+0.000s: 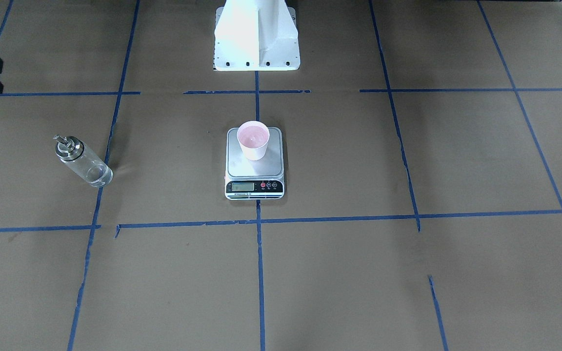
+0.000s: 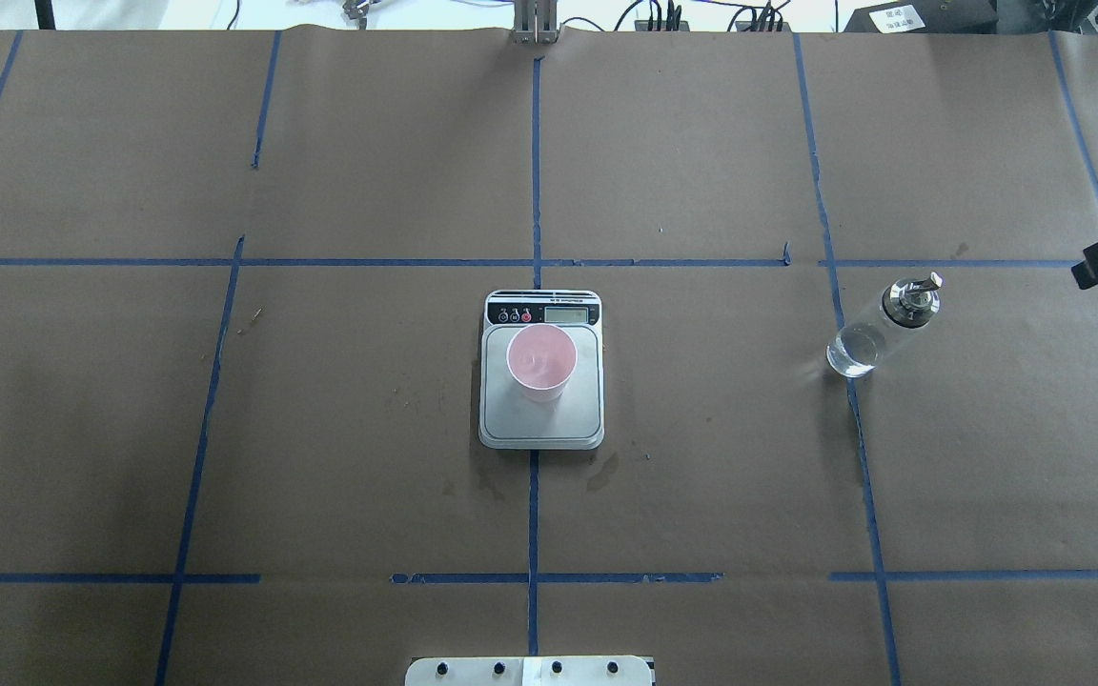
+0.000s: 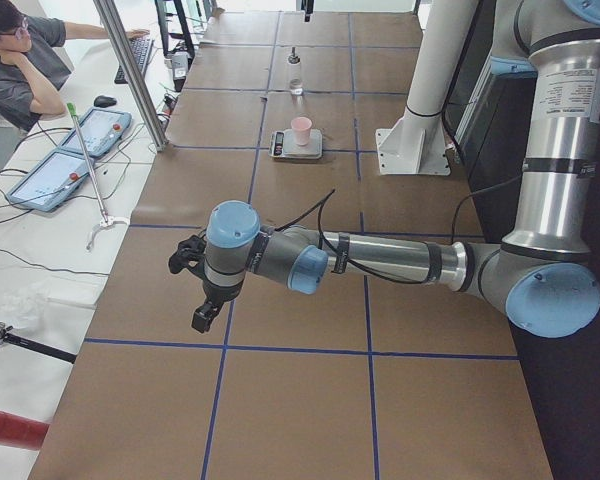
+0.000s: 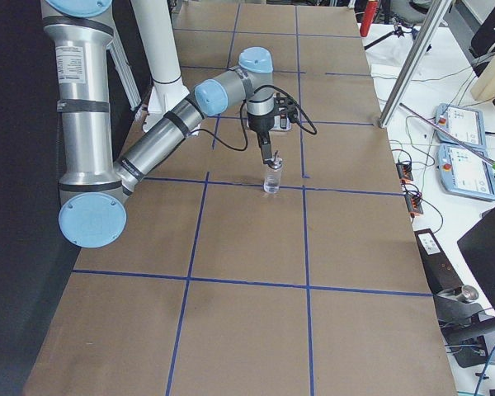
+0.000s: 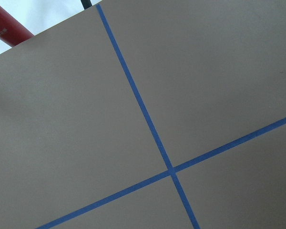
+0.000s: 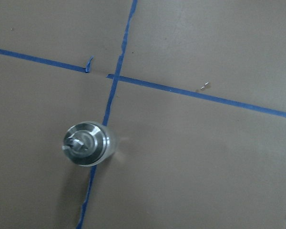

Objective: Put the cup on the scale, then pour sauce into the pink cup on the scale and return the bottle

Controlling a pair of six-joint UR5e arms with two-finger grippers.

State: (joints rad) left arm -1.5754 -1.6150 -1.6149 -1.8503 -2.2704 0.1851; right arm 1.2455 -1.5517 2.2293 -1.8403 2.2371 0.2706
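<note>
Cup (image 2: 541,362) upright on scale (image 2: 578,419) mid-surface (image 2: 701,476), bottle (image 2: 878,329) standing toward right edge, right hand (image 4: 266,155) above it, not touching, left hand (image 3: 205,305) near left edge, cannot tell either hand's opening

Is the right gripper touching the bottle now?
Apart. The overhead view shows bare table between the right gripper and the bottle; the front-facing view shows the same gap.

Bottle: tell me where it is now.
In the overhead view the bottle stands upright on a blue tape line, right of the scale, on the robot's right side.
</note>
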